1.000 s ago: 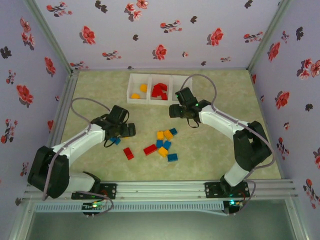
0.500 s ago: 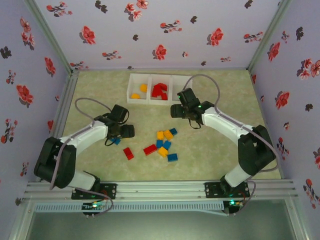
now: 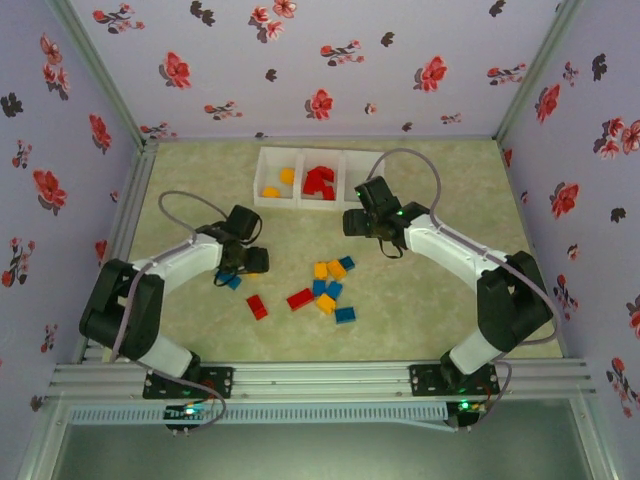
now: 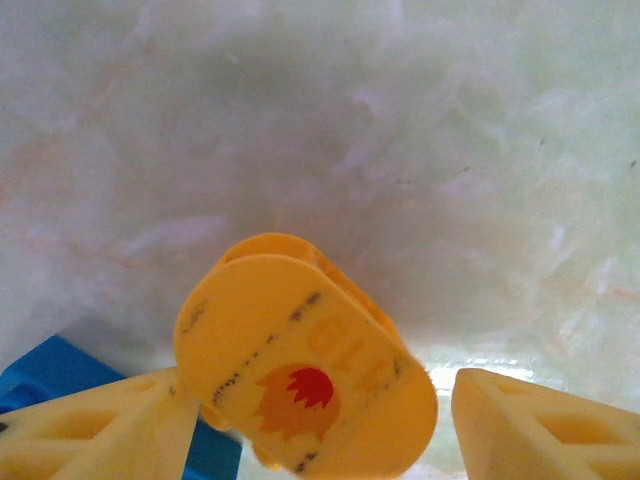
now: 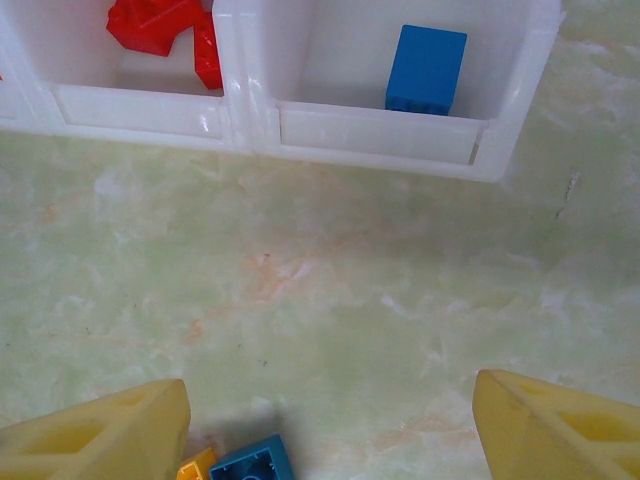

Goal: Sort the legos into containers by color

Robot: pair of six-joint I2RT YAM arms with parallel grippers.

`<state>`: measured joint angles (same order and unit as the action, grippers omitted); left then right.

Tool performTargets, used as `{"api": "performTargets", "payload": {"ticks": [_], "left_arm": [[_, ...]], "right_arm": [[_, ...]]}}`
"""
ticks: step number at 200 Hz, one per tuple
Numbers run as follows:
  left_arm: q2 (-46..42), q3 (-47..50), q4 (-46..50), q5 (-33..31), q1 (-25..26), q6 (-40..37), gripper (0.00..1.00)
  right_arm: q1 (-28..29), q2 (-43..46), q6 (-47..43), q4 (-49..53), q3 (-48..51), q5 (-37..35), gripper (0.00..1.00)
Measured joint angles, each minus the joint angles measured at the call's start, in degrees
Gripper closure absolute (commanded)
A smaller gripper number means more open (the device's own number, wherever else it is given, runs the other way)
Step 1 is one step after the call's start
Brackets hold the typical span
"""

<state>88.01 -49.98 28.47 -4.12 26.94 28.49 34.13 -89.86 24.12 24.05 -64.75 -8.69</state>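
Between the parted fingers of the left gripper (image 4: 320,405), on the table (image 4: 420,140) left of the loose pile (image 3: 330,280), a rounded yellow-orange piece (image 4: 300,370) lies slantwise, touching one finger and clear of the other, a blue brick (image 4: 45,375) just beside; the right gripper (image 5: 332,400) hangs open, empty.

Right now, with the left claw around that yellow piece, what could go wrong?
1. A blue brick lies right beside one finger of the left gripper. Closing could pinch it too, or drag it along with the yellow piece.
2. The yellow piece sits off-centre, close to that finger with a gap to the other finger, so it may twist or slip out when squeezed.
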Motion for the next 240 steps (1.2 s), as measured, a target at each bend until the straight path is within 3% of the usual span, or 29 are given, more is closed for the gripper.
{"api": "performTargets", "payload": {"ticks": [93, 114, 132, 149, 240], "left_arm": [[7.7, -6.1, -1.5, 1.8, 0.0, -2.1, 0.47], [7.8, -6.2, -1.4, 1.8, 0.0, -2.1, 0.47], [7.8, -6.2, -1.0, 1.8, 0.0, -2.1, 0.36], [7.7, -6.2, -0.7, 1.8, 0.0, -2.2, 0.33], [7.0, -6.1, 1.0, 1.5, 0.3, -2.2, 0.44]], "right_arm": [[0.0, 0.1, 0.0, 0.0, 0.3, -0.5, 0.24], [0.0, 0.5, 0.0, 0.1, 0.7, -0.7, 0.24], [0.0, 0.9, 0.0, 0.2, 0.9, -0.8, 0.24], [0.0, 1.0, 0.0, 0.2, 1.0, -0.8, 0.24], [0.0, 1.8, 0.2, 0.2, 2.7, -0.8, 0.24]]}}
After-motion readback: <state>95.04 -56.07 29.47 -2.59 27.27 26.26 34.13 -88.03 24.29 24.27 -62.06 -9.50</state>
